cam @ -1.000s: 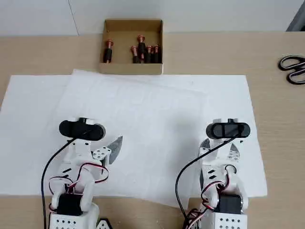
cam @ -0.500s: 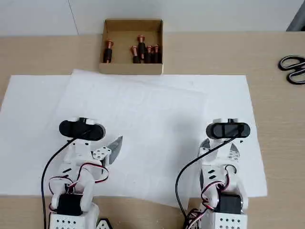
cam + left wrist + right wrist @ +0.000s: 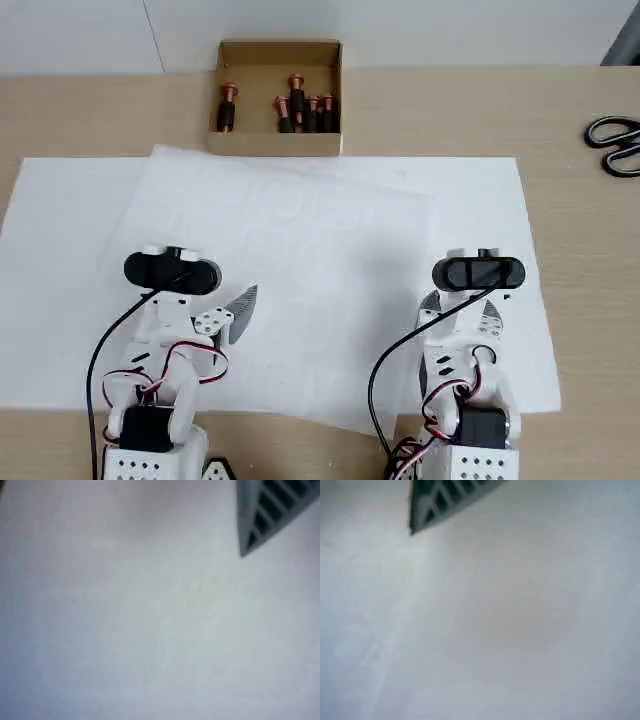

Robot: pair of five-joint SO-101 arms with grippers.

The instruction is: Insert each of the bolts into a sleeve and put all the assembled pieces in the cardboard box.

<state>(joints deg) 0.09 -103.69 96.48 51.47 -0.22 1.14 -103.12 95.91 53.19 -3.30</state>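
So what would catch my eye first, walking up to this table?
Probably the cardboard box at the far edge, holding copper-headed bolts already pushed into black sleeves. Next come the two robot arms sitting side by side at the near edge, over a big sheet of white paper. A pair of scissors lies off at the right edge.

Scissors (image 3: pixel 614 145): cut by the high view's side edge; handles show, the rest lies outside.
Assembled pieces (image 3: pixel 305 110): bunched in the cardboard box (image 3: pixel 280 147); too small and close-packed to count surely.
Left gripper (image 3: pixel 240 306): mostly under its arm's camera housing; blurred and edge-cut in its wrist view.
Right gripper (image 3: pixel 462 308): likewise covered, blurred, edge-cut.
Arm bases (image 3: pixel 150 455): cut by the high view's near edge.
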